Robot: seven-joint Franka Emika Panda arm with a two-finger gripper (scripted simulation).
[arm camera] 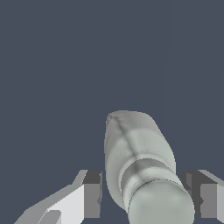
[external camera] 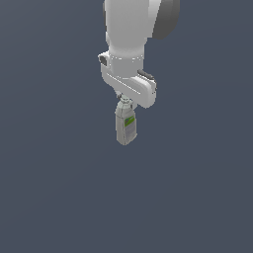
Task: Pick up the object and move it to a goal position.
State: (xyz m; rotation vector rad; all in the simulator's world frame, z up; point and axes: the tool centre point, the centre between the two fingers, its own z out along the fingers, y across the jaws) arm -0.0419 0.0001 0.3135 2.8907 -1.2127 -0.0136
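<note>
You are past the approach-and-grasp step, judging from how things lie: the small pale grey-green plastic bottle (external camera: 126, 126) with its flat rectangular body, round cap and green-and-white label hangs gripped directly under the hand (external camera: 125, 102), cap end towards the wrist. In the wrist view the bottle (arm camera: 139, 166) lies between the two fingers (arm camera: 92, 194), and the hand is already gripping it.

Your next move calls for keeping the grip squarely on the cap or neck, which is round and narrow and could slip or twist if the pads hold it off-centre. No goal marker shows in either view.

The white arm comes straight down from the top of the exterior view, wrist turned slightly, hand pointing downward over the plain dark grey surface.
</note>
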